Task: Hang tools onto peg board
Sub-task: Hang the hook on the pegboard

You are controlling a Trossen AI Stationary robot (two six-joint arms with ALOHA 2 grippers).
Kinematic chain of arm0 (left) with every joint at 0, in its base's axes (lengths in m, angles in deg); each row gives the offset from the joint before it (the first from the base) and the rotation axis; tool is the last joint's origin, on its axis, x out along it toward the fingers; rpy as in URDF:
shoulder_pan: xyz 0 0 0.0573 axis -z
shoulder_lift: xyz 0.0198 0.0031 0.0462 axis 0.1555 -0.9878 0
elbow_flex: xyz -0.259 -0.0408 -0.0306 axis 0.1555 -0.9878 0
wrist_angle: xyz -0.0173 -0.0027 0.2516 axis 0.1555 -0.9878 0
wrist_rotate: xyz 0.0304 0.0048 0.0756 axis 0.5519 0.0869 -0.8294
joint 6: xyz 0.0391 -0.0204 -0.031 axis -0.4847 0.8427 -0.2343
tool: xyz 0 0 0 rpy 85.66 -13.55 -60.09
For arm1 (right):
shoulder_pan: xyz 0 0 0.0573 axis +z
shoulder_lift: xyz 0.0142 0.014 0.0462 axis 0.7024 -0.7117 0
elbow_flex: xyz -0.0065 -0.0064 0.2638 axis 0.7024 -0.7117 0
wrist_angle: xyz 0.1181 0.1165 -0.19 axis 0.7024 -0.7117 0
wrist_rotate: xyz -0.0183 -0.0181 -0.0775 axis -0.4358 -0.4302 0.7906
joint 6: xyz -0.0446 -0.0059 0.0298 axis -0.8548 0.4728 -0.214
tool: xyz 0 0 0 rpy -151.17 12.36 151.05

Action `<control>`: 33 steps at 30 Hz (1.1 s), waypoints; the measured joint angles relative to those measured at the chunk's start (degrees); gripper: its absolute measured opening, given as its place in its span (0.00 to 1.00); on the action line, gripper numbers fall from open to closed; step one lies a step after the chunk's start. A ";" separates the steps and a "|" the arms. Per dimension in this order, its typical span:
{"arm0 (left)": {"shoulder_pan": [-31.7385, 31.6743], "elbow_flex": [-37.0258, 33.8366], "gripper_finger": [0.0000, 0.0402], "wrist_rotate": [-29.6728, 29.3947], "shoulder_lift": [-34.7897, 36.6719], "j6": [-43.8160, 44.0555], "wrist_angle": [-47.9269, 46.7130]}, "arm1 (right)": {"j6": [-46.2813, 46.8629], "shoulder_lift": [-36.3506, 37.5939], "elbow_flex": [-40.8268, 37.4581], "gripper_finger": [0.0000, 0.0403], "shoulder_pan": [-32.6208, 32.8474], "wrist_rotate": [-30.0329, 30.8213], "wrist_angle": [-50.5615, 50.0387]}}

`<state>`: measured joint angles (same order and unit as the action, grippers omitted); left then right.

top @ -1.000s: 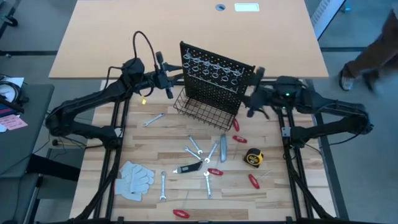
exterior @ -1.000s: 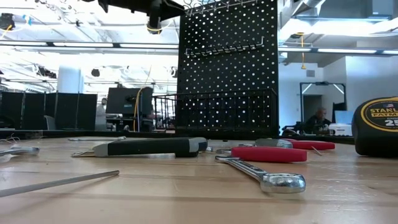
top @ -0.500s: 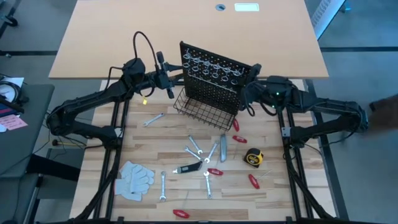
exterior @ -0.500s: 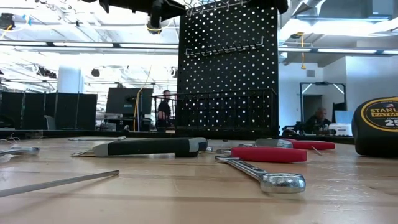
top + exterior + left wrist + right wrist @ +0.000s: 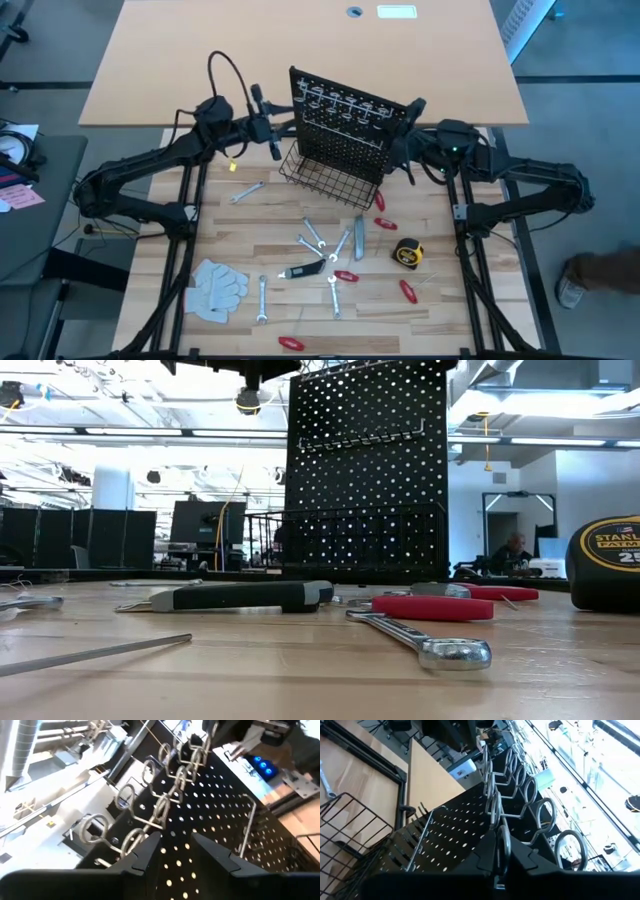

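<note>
The peg board (image 5: 345, 125) stands up near the back of the wooden table (image 5: 440, 310), with a black wire basket (image 5: 325, 178) along its bottom. The right gripper (image 5: 408, 135) is up at the board's right top corner, and its fingers (image 5: 485, 857) are pinched shut on a silver hook ring (image 5: 501, 845) there. The left gripper (image 5: 268, 128) is at the board's left top edge; its fingers (image 5: 145, 852) stand a little apart with nothing between them, close to the hook rail (image 5: 155, 812). The tools lie flat on the table in front of the board: silver wrenches (image 5: 318, 240), red-handled hex keys, a yellow-black tape measure (image 5: 406, 254) and a black-handled tool (image 5: 240, 596). White gloves (image 5: 215, 288) lie well in front of the board, off to its left.
</note>
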<state>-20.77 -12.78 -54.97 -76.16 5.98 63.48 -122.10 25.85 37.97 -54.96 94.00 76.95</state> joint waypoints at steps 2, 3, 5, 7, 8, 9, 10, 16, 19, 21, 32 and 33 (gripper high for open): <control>0.30 0.00 0.26 -1.21 0.20 0.06 0.21 | -0.03 0.00 0.00 0.07 0.42 -0.07 0.14; 0.54 0.00 0.26 -1.49 0.22 0.10 0.47 | -0.04 0.00 0.00 0.07 0.65 -0.05 0.24; 0.98 0.00 0.26 -1.75 0.25 0.49 0.43 | -0.01 0.00 0.00 0.06 1.15 -0.06 0.70; 1.31 0.00 0.26 -1.79 0.56 1.11 0.13 | 0.02 0.00 -0.04 0.06 1.54 -0.08 1.42; 1.64 0.00 0.26 -1.79 0.65 1.41 0.37 | -0.02 0.00 -0.07 0.06 1.78 -0.34 1.80; 2.03 0.00 0.26 -1.81 0.81 1.63 0.41 | -0.02 -0.02 -0.07 0.06 1.78 -0.34 2.16; 2.25 0.00 0.26 -1.81 1.09 1.99 0.17 | -0.04 -0.02 -0.07 0.06 1.78 -0.35 2.09; 4.11 0.00 0.26 -1.95 2.81 4.82 -0.73 | -0.46 0.04 -0.04 0.12 1.78 -0.53 2.47; 4.80 0.00 0.26 -2.10 3.72 5.01 -2.87 | -0.41 0.09 0.02 0.16 1.78 -0.63 1.13; 5.15 0.00 0.26 -3.12 4.08 5.03 -4.16 | -0.37 0.11 0.13 0.20 1.78 -0.91 -0.44; 6.10 0.00 0.26 -9.48 4.31 5.07 -6.01 | -0.25 0.09 0.11 0.42 4.05 -1.82 -1.65; 6.08 0.00 0.26 -9.55 4.31 5.07 -4.95 | -0.27 0.09 0.08 0.43 4.05 -1.89 -1.45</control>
<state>-14.69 -12.78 -64.52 -71.86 11.05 58.53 -122.37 25.93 38.04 -50.91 92.11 75.50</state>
